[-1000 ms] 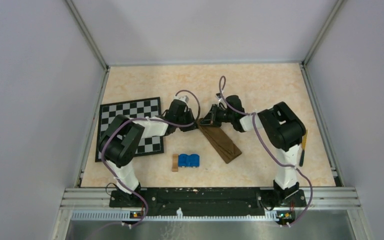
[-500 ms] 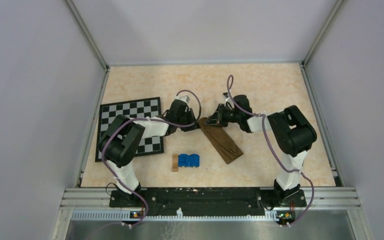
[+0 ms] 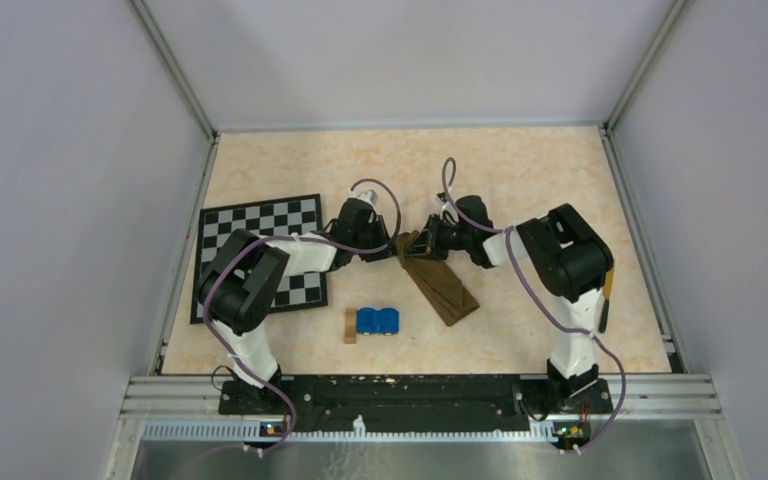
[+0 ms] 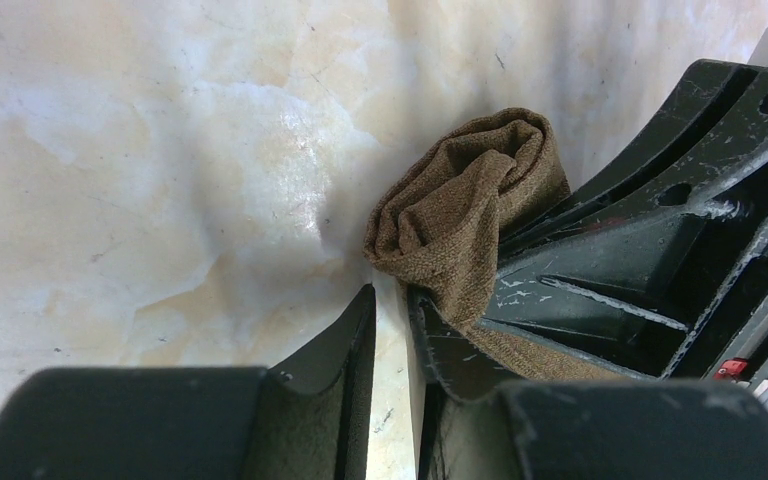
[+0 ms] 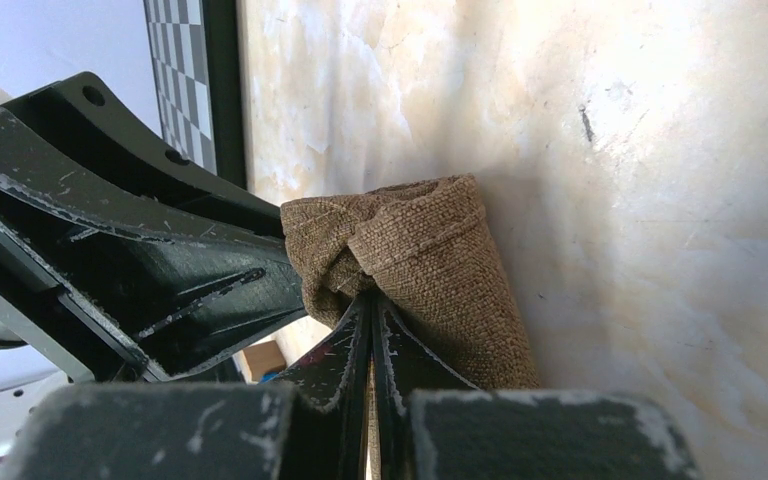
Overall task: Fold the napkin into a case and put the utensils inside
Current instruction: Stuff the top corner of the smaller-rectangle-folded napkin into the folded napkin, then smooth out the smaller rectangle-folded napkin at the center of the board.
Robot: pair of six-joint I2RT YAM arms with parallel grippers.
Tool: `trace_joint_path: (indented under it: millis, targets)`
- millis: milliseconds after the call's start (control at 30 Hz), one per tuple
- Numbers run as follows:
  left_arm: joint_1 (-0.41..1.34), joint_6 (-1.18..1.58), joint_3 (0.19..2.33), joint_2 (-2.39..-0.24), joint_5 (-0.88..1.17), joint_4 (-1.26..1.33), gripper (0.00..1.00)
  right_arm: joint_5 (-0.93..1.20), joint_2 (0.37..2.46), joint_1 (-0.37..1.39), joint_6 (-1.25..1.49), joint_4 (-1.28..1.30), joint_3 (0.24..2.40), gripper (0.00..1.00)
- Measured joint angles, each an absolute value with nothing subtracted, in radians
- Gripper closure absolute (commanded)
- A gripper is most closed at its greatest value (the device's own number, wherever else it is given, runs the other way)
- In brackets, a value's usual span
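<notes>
So the right tool (image 5: pixel 370 305) is clamped on the bunched-up far end of the case (image 3: pixel 445 285), which lies diagonally mid-surface (image 3: pixel 520 180), while the left tool (image 4: pixel 390 325) sits right beside it, fingers nearly together on nothing.

You're looking at the case (image 3: pixel 445 285): dark brown, coarse plain weave. Checkered mat (image 3: pixel 260 222): black and white squares, black border. Counter (image 3: pixel 520 180): cream, marbled with tan. Small block (image 3: pixel 350 325): tan wood. Toy (image 3: pixel 377 320) beside it: bright blue.
</notes>
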State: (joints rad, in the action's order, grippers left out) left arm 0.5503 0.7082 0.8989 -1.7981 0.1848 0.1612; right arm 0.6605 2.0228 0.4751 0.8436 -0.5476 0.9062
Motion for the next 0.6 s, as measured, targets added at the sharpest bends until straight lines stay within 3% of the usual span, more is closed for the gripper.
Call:
trace_joint_path:
  millis: [333, 600]
  targets:
    - [0.557, 0.701, 0.889, -1.789, 0.179, 0.165, 0.75, 0.658, 1.920, 0.414, 0.834, -0.534, 0.831, 0.78]
    - [0.557, 0.701, 0.887, -1.789, 0.189, 0.165, 0.76, 0.680, 1.914, 0.406, 0.861, -0.558, 0.834, 0.74]
